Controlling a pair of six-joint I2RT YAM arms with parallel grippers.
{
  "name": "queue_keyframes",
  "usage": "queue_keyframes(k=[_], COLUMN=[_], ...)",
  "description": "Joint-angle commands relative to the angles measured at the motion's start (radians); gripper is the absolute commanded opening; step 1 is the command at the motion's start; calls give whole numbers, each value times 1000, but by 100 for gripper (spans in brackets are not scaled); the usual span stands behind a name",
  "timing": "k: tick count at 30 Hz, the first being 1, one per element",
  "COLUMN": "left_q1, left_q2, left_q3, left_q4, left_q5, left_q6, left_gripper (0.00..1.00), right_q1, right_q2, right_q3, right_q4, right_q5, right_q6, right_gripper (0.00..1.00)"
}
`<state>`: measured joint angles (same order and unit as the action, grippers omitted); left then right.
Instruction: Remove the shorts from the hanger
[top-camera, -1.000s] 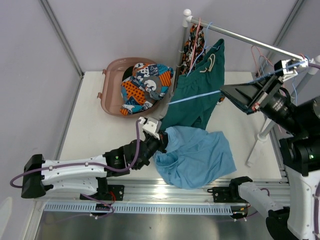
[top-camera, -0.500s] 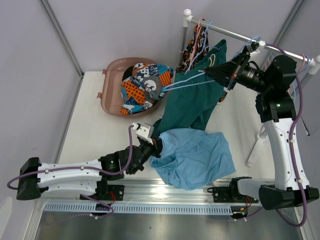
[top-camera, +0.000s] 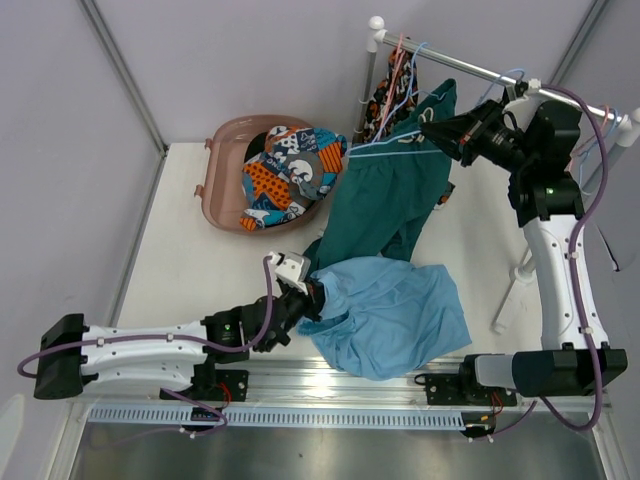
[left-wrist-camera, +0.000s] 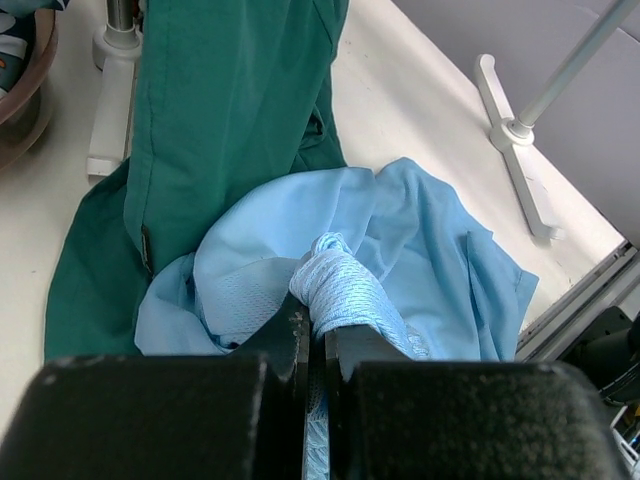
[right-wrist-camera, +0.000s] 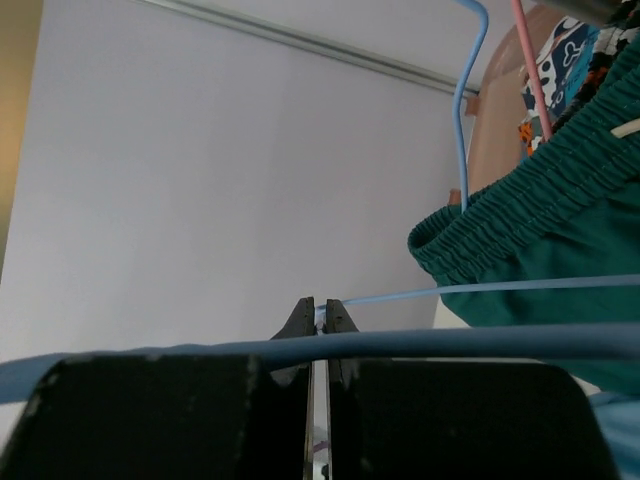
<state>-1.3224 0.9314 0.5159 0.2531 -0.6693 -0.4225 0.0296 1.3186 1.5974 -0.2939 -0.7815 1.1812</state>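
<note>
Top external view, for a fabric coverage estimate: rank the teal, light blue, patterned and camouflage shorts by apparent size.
1. light blue shorts and teal shorts: alike, and the teal pair hangs nearer the camera, so unranked.
2. patterned shorts.
3. camouflage shorts, only a sliver showing.

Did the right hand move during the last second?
Yes. The right hand, holding the blue hanger, moved left and up the view, toward the rack's white end knob.

Overhead: high behind bases, faces down. Left wrist: close, light blue shorts (left-wrist-camera: 430, 240) ahead of left gripper (left-wrist-camera: 313, 330). Right wrist: close, teal shorts (right-wrist-camera: 560, 250) right of right gripper (right-wrist-camera: 320, 310); shared by all.
</note>
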Motion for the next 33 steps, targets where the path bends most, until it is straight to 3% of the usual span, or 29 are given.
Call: queue_keyframes(k=[1, 9, 12, 14, 17, 18, 20, 21, 23, 27, 33], left_q1=[-6, -6, -1, 9, 22, 22, 20, 17, 9, -3, 14], left_q2=[17, 113, 156, 222, 420, 482, 660, 711, 791, 984, 1193], left_q3=[-10, 64, 108, 147, 369, 556, 678, 832, 912, 1233, 1601], left_q4=[70, 139, 289, 391, 341, 239, 148, 93, 66, -85, -334], left_q5=[20, 71, 160, 338, 582, 629, 721, 805, 862, 968, 1007], left_q6=[-27, 24, 51, 65, 108, 137, 146, 148, 149, 166, 205], left_gripper=[0, 0, 0, 0, 0, 0, 0, 0, 0, 0, 0], right_q1=[33, 44, 62, 81, 136, 153, 220, 245, 312, 407, 603], right_q2=[-125, -242, -309, -352, -377, -390, -409, -426, -440, -456, -446], right_q3=[-55, -36, -66, -111, -140, -149, -159, -171, -192, -244, -261], right_q4=[54, 114, 197, 342, 476, 490, 507, 504, 512, 526, 480], right_q5=[13, -128, -111, -102, -82, -72, -17, 2, 43, 100, 163], right_q6=[-57, 0, 108, 194, 360, 406, 423, 420, 428, 436, 374], right_gripper=[0, 0, 0, 0, 0, 0, 0, 0, 0, 0, 0])
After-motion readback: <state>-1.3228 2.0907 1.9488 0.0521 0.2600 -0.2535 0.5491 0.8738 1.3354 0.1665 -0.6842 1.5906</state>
